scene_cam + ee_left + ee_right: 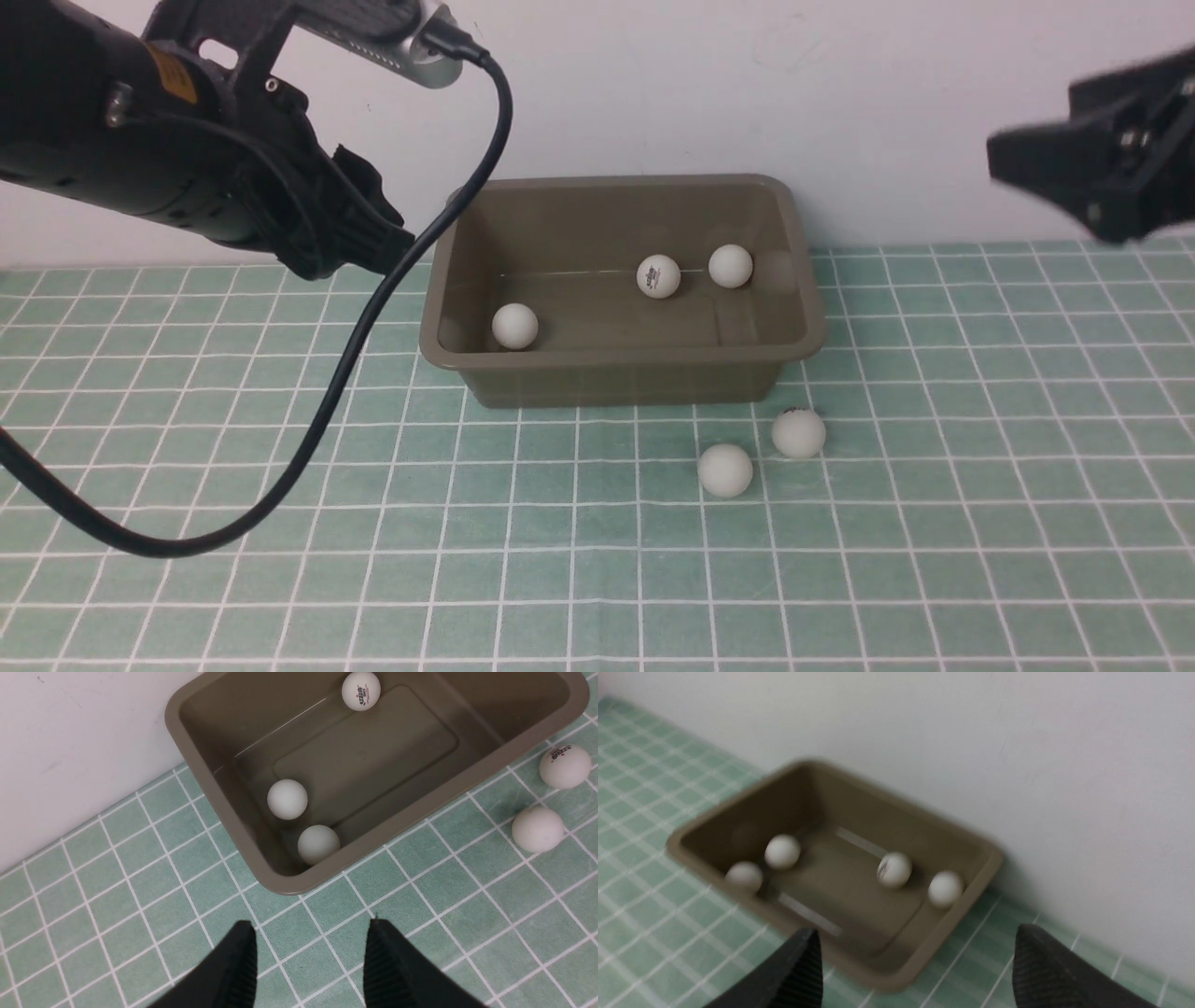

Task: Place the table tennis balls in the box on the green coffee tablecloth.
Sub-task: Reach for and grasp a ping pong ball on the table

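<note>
Inside the box, four table tennis balls, two outside, left claw and right claw released

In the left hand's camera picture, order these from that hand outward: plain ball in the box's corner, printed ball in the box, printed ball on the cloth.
Nearest the left hand first:
1. Plain corner ball, at the box's near end.
2. Inner printed ball, farther along inside.
3. Outer printed ball, on the cloth outside the box.
</note>
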`<state>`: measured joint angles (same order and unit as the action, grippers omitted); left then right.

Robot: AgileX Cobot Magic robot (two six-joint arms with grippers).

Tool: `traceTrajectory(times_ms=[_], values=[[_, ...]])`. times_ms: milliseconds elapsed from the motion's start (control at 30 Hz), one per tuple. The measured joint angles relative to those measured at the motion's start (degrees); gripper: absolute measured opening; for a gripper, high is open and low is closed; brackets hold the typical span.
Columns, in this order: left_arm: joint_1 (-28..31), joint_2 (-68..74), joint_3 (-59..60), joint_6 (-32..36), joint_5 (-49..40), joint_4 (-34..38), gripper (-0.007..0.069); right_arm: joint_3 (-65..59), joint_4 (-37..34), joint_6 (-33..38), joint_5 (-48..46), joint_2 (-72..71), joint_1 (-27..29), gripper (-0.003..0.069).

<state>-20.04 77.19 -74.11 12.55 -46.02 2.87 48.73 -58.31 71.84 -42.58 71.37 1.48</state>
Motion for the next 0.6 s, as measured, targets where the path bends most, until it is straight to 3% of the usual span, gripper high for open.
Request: traceTrajectory(times_ms=[600], values=[[0.0, 0.0, 0.0, 0.1, 0.0, 1.1, 0.0288, 1.3, -5.8, 2.9, 3.0, 13.0, -1.4, 0.0498]])
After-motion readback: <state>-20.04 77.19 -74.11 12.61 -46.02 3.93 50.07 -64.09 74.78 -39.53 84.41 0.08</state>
